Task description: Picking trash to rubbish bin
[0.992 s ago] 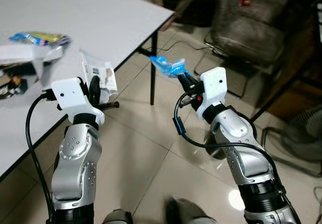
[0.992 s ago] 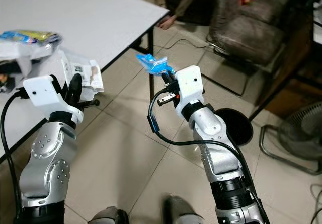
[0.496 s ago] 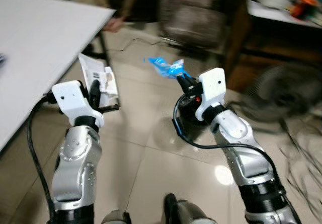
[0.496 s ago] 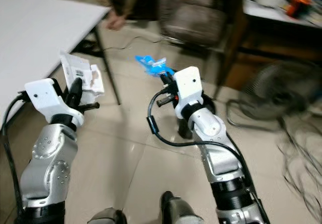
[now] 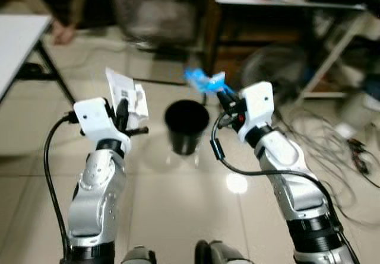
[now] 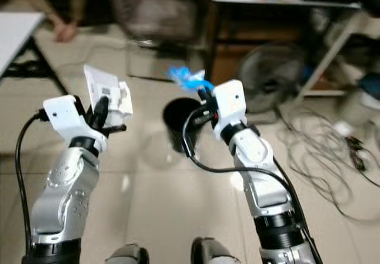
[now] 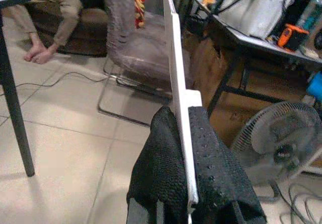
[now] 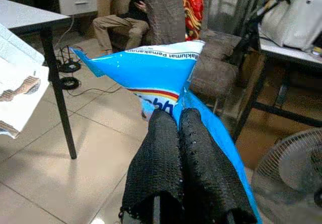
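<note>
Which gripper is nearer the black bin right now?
Right, narrowly. The right gripper, shut on the blue wrapper, is held well above the black bin, to its right. The left gripper, shut on the white packet, is a bit farther off to the bin's left.

Blue wrapper [image 8: 151,78] in right claw [image 8: 175,126]

Glossy tiled floor [image 5: 166,199], cable tangle [image 5: 332,157], floor fan [image 7: 282,146], padded chair [image 7: 138,43].

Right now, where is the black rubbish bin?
The black rubbish bin stands on the tiled floor ahead, between the left gripper and right gripper.
</note>
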You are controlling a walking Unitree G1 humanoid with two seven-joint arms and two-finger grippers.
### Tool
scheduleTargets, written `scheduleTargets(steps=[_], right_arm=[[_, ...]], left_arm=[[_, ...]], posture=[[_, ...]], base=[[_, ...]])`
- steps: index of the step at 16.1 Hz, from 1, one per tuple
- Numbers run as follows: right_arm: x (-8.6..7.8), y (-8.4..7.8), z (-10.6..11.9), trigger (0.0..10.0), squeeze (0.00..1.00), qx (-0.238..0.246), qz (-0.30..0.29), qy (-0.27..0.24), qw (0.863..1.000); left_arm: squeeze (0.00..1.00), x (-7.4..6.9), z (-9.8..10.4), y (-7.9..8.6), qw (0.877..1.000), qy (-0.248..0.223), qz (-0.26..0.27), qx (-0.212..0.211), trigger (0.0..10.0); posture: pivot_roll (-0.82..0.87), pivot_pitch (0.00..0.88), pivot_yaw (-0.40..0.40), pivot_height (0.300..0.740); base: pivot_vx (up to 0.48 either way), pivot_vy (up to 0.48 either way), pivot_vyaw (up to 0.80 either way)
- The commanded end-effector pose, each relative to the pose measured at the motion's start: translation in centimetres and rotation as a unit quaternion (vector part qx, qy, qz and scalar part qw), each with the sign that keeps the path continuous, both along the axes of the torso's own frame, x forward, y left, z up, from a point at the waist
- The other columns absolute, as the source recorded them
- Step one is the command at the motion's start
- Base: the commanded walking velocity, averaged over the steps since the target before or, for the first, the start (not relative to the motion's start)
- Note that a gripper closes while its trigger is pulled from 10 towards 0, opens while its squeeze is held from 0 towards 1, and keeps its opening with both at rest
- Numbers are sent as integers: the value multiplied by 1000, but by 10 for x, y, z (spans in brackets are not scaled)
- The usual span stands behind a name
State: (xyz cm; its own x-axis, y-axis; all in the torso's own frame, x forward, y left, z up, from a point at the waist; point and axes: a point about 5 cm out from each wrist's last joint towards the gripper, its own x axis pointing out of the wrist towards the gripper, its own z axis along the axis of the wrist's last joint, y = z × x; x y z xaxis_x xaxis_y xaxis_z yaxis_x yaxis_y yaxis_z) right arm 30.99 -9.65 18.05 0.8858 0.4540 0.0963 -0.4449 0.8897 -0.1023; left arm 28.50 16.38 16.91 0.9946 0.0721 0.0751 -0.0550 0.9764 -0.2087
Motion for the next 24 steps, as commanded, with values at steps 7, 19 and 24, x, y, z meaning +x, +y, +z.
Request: scheduleTargets(steps=[7,19,24], right_arm=[[-4,6,-1,10000,0,0,12,0,1000],[-4,7,-4,10000,0,3,9,7,1000],[-5,7,-4,10000,0,3,10,5,1000]], left_arm=[[0,1,-6,6,1000,12,-2,3,10000],[0,0,-12,0,999,29,-30,22,10000],[0,-1,-12,0,999,30,-32,24,10000]], posture=[[-72,188,-13,740],[-66,186,-5,740],[-66,187,-6,740]], base=[[70,0,0],[323,0,-167],[350,0,0]])
